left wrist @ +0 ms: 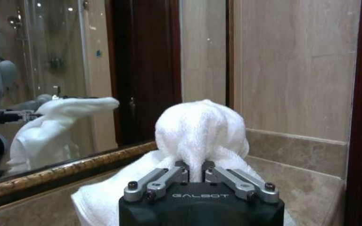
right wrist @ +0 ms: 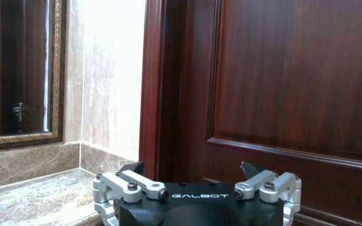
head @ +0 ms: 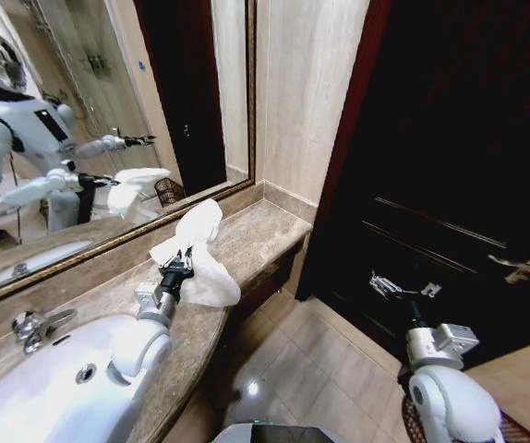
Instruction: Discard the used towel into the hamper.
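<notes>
The left gripper (head: pixel 183 268) is over the marble counter (head: pixel 265 231), its jaws pinched together on a white towel (head: pixel 196 254) that bunches up above the fingers and drapes down over the counter's front edge; in the left wrist view the towel (left wrist: pixel 200 132) rises as a rounded lump straight out of the closed fingers (left wrist: pixel 168 176). To the robot's left of it, a white sink (head: pixel 34 397) with a chrome faucet (head: pixel 34 328) is set into the same counter. A gold-framed mirror (head: pixel 108 92) runs along the wall behind, reflecting the robot, the towel and (small, at the glass's lower right) a dark openwork hamper (head: pixel 168 191), which itself stands by the door, partly hidden behind the right arm. The right gripper (head: pixel 392 286) hangs in the air, well apart from the counter, in front of a dark wooden door (head: pixel 459 157) with a lever handle (head: pixel 523 266); its jaws stand spread with nothing between them, as the right wrist view shows. A beige tiled floor (head: pixel 320 369) lies below, between the counter and the door.
</notes>
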### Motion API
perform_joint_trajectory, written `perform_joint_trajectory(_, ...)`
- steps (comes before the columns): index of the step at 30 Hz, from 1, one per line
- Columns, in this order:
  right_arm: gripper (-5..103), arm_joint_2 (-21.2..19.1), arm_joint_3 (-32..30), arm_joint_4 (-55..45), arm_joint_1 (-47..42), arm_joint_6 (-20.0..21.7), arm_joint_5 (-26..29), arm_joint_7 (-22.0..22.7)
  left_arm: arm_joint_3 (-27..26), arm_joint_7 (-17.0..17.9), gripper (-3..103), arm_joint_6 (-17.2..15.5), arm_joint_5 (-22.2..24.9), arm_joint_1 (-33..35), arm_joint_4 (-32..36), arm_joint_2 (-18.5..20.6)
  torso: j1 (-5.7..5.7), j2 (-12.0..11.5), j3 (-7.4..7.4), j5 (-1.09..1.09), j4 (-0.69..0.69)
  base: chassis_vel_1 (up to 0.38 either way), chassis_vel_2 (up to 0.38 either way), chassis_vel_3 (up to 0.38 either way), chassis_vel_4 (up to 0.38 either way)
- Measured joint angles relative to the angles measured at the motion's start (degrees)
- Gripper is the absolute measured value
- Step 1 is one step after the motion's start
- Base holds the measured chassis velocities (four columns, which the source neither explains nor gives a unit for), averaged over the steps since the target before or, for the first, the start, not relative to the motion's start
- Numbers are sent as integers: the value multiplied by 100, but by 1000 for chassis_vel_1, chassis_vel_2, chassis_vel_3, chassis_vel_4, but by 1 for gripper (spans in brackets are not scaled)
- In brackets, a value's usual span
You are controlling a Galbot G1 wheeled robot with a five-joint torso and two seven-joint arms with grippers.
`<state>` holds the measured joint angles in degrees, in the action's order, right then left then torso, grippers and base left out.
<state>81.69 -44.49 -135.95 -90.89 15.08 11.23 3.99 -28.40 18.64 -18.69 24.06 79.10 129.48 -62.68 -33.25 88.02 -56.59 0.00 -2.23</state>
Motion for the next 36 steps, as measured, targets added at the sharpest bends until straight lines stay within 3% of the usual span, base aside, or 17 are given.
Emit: perform_joint_trajectory(36, 100, -74, 0, -116, -209, -105, 42, -28, -89, 8, 9, 145, -301, 514, 363, -340, 1, 0, 0, 0, 0, 93, -91, -87, 83)
